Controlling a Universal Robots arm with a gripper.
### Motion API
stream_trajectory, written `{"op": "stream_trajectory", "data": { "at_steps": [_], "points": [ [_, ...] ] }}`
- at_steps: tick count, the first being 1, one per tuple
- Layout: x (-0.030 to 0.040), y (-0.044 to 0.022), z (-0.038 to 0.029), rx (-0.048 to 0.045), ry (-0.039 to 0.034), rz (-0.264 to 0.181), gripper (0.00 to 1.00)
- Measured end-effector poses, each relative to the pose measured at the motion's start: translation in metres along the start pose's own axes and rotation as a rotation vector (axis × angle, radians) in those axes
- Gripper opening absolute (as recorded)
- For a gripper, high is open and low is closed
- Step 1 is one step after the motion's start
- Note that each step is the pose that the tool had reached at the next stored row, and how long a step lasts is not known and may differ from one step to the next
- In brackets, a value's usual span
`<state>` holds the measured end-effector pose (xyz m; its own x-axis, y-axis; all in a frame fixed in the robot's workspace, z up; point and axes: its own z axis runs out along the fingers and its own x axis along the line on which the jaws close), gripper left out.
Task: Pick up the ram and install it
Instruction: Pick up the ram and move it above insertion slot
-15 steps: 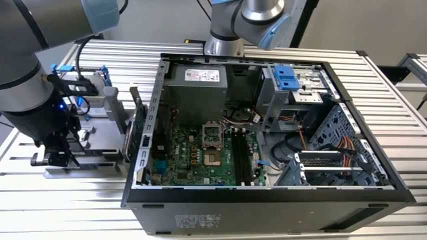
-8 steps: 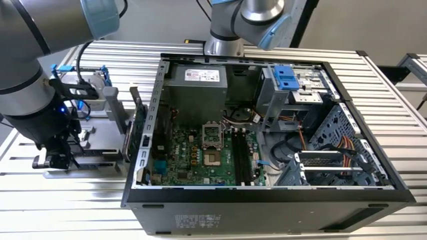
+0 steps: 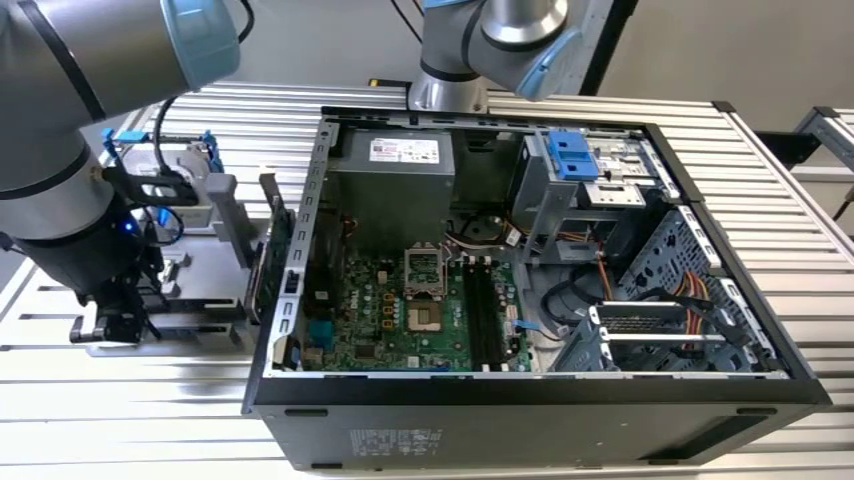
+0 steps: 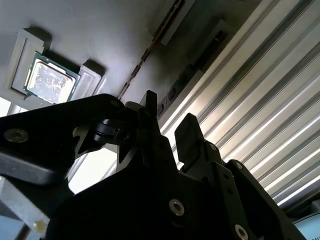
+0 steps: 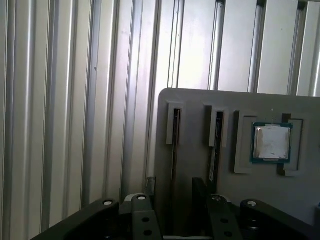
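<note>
Ram (image 5: 174, 145): thin dark stick, stood on edge in a narrow slot of the grey holder plate (image 5: 200, 102), the slot nearer the plate's edge; I judge it is parked upright so that its long top edge is free to be pinched from both flat sides. Location: on the slatted metal table (image 5: 75, 100), off to the exterior view's left of the open computer case (image 3: 534, 388) and well apart from the motherboard (image 3: 387, 320). Second stick (image 5: 216, 145): the same kind by the look of it, in the neighbouring slot just beside the ram; I cannot tell more of it. Processor chip (image 5: 271, 142): lies flat in its own recess on the same plate, beyond the second slot. Gripper (image 5: 172, 192): I have it low over the holder, lined up with the ram's slot; fingers (image 5: 200, 187) apart, one to each side of the stick, a gap showing between them in both wrist views, so nothing is clamped and the ram is not yet lifted. Memory slots (image 3: 487, 310): long black sockets on the motherboard; I cannot tell whether any is filled. The case lies on its side with its panel off, which I take to be for straight access to those sockets from above. Status, my judgement: pick-up stage, grasp not closed, install not begun
</note>
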<state>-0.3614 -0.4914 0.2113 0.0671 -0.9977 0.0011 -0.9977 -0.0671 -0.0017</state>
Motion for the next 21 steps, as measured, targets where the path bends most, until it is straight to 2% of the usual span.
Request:
{"op": "stream_trajectory", "data": {
  "at_steps": [15, 21],
  "points": [
    [-0.0012, 0.0017, 0.0151, -0.0001, 0.0, -0.01, 1.0],
    [-0.0014, 0.0017, 0.0162, -0.0001, 0.0005, -0.01, 1.0]
  ]
}}
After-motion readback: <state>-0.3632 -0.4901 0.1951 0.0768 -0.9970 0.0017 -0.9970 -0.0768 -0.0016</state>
